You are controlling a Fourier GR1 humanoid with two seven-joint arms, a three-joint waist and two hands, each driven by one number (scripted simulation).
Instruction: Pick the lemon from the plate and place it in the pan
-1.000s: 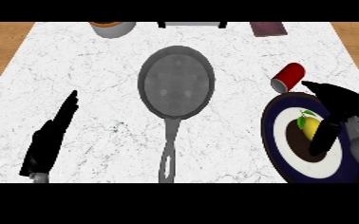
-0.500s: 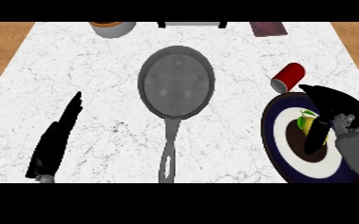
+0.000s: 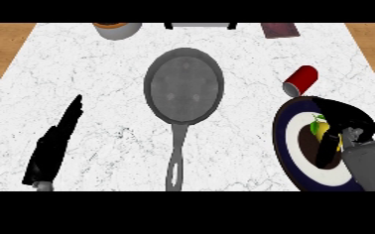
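Observation:
A yellow lemon [image 3: 320,127] with a green leaf lies on the dark blue and white plate [image 3: 288,146] at the right edge of the counter. My right hand [image 3: 344,124] is over the plate, fingers open round the lemon and hiding part of it. The grey pan [image 3: 183,85] sits at the counter's middle, handle pointing toward me, with nothing in it. My left hand [image 3: 53,146] rests at the lower left, fingers straight and pointing up, far from the pan.
A red can [image 3: 301,79] lies on its side just above the plate. An orange-rimmed bowl [image 3: 117,29], a dark frame [image 3: 201,25] and a maroon object [image 3: 281,29] line the far edge. The wooden floor shows at both sides.
My right hand has moved toward the lower left, further over the lemon, and not yet closed round it. The left hand has shifted slightly. Pan and can stay put.

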